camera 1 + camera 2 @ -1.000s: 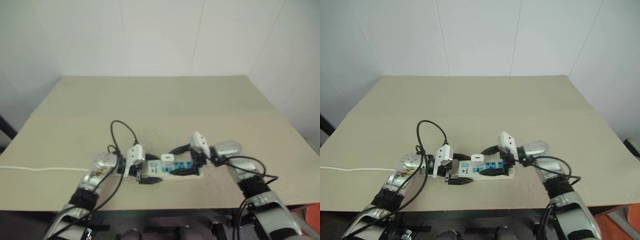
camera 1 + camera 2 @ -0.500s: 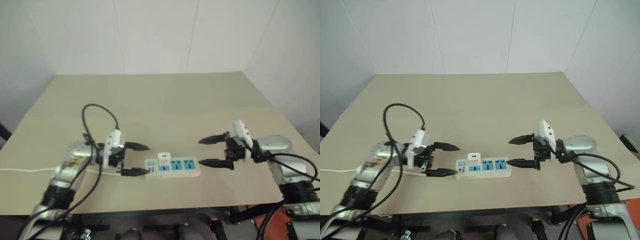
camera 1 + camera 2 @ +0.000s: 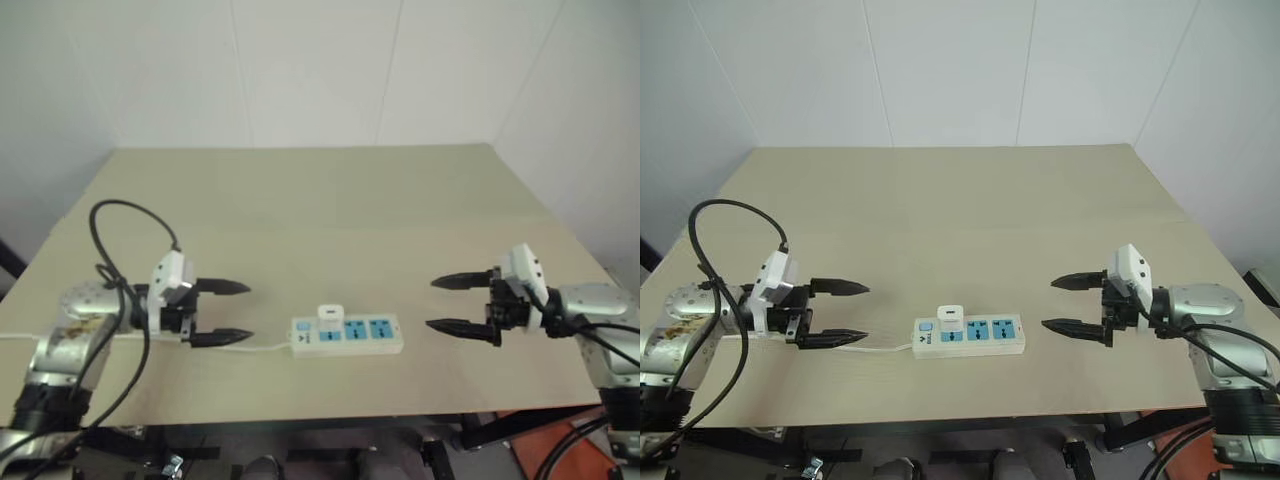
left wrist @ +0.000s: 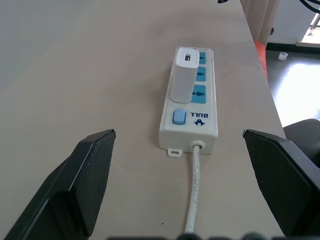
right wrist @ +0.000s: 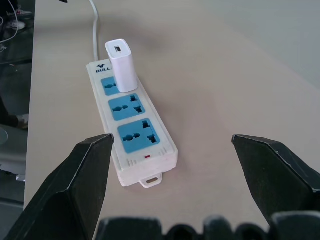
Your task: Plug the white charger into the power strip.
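Observation:
The power strip (image 3: 970, 336) lies flat near the table's front edge, its thin white cord (image 3: 885, 348) running off to the left. The white charger (image 3: 951, 316) stands upright in the strip's leftmost blue socket, beside the blue switch (image 4: 179, 117). My left gripper (image 3: 845, 312) hovers open to the left of the strip, pointing at it, with nothing between its fingers. To the right of the strip my right gripper (image 3: 1068, 304) is also open and empty, pointing back at it. Both are clear of the strip. The charger (image 5: 121, 71) also stands out in the right wrist view.
The tan table (image 3: 960, 220) stretches back to a white wall. The other two blue sockets (image 5: 133, 122) hold no plug. Black cables loop over my left arm (image 3: 715, 215).
Both grippers have drawn outward and up from the strip, left one to the left, right one to the right. The charger stays standing in its socket. The camera view also shifted.

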